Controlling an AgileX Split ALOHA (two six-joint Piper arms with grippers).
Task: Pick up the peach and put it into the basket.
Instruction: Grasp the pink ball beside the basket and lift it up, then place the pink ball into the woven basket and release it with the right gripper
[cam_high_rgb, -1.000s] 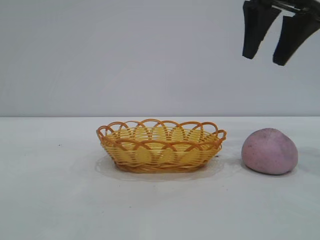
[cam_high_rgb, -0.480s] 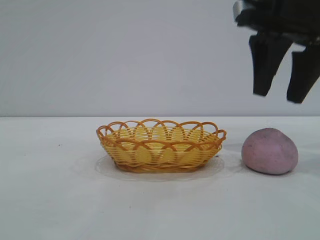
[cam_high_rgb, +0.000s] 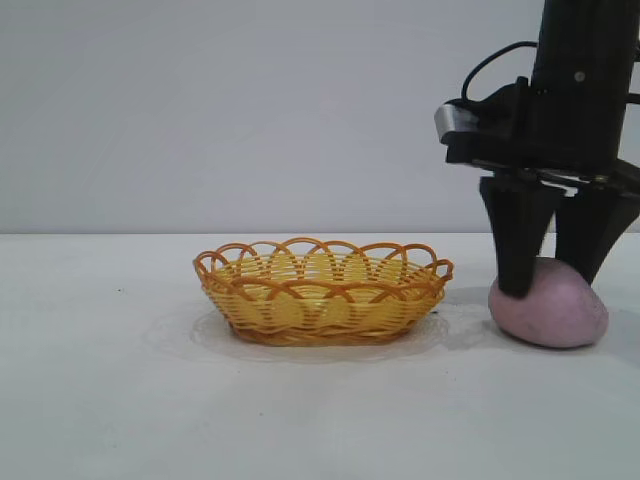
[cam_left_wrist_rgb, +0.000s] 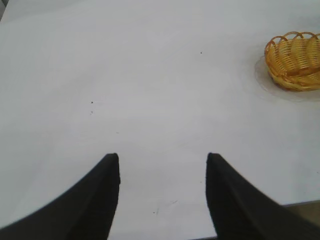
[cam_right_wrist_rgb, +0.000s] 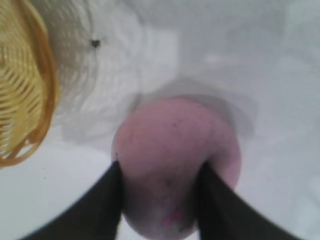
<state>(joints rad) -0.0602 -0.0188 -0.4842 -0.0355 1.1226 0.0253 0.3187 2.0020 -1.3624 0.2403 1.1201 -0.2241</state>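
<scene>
Peach (cam_high_rgb: 552, 312) sits on the white table (cam_high_rgb: 100, 400) just to the right of the basket (cam_high_rgb: 322, 291), not touching it, and the right gripper (cam_high_rgb: 558, 270) is down on top of it with its black fingers (cam_high_rgb: 518, 240) straddling the fruit, one on each side. They're squeezing it, looks closed on it to me. Left gripper (cam_left_wrist_rgb: 162, 192) hangs over bare table well away from the basket, fingers apart, nothing in them.
</scene>
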